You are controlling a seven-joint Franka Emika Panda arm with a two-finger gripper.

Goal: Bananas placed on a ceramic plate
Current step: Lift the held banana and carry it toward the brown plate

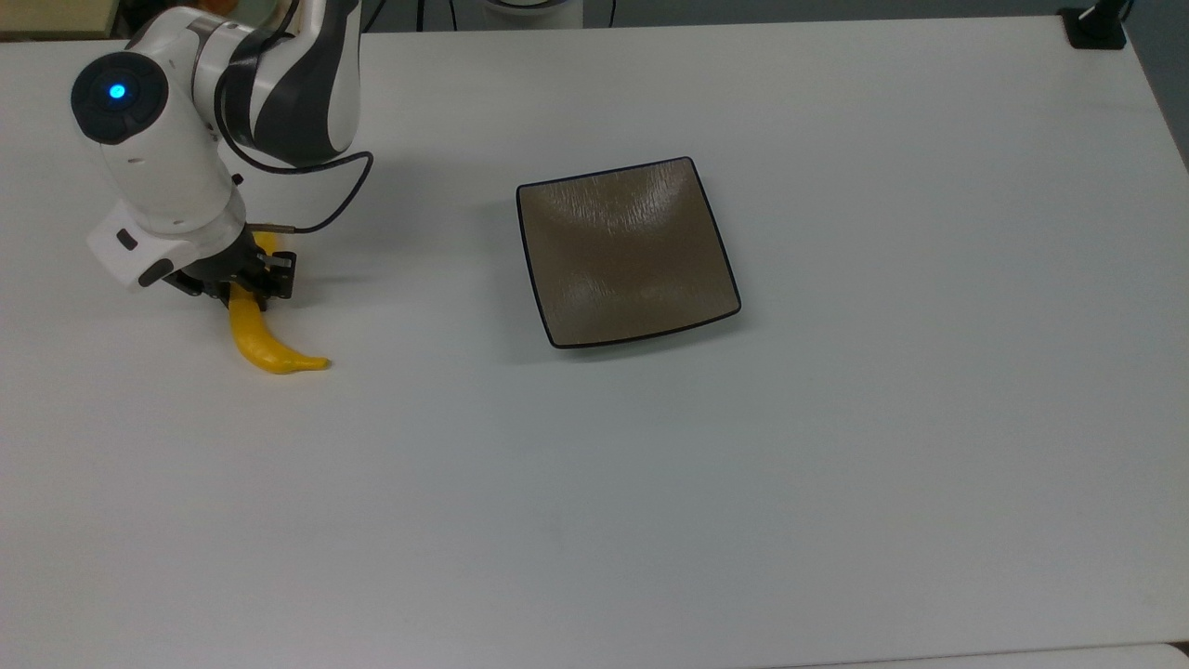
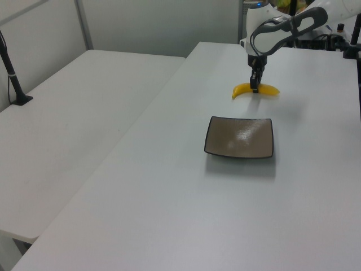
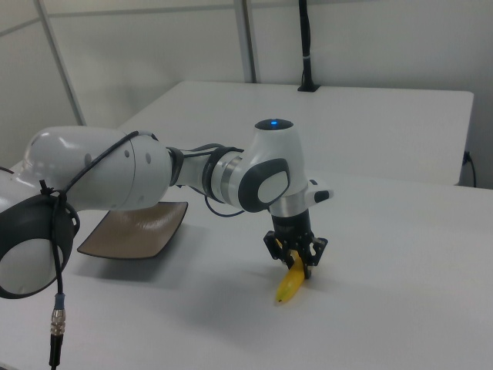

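The yellow banana (image 1: 258,340) lies at the top view's left, its stem end pointing toward the table's front. My gripper (image 1: 245,284) comes straight down on its upper half, fingers closed against its sides. In the right view the banana (image 3: 290,284) slants down from the gripper (image 3: 296,262), and I cannot tell whether its lower tip touches the table. In the left view the gripper (image 2: 255,87) holds the banana (image 2: 242,90) at its middle. The square brown ceramic plate (image 1: 627,251) with a black rim sits bare at mid-table, well to the right in the top view, also seen as the plate (image 2: 240,137) and the plate (image 3: 135,227).
A black cable (image 1: 336,197) loops off the wrist above the table. A black post base (image 1: 1096,28) stands at the top view's far right corner. A second white table (image 2: 67,118) with a black pole (image 2: 11,73) adjoins in the left view.
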